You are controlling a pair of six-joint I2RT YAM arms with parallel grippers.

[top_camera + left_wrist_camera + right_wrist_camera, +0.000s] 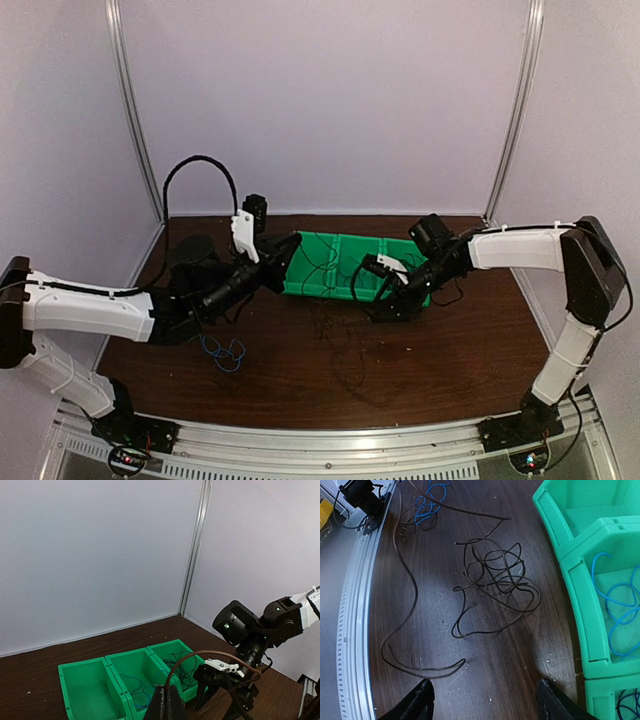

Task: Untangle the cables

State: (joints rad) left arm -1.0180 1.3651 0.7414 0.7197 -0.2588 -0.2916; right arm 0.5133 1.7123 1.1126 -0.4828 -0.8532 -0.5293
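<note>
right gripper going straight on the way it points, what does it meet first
Probably the bare table just ahead of the right gripper, or the near loop of the black cable tangle lying there; depth is unclear.

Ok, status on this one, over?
Left gripper shut on dark cable. Right gripper open above black tangle on table. Green bins alongside.

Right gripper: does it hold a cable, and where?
Nothing is held: the right gripper is open, only table between its fingers.
</note>
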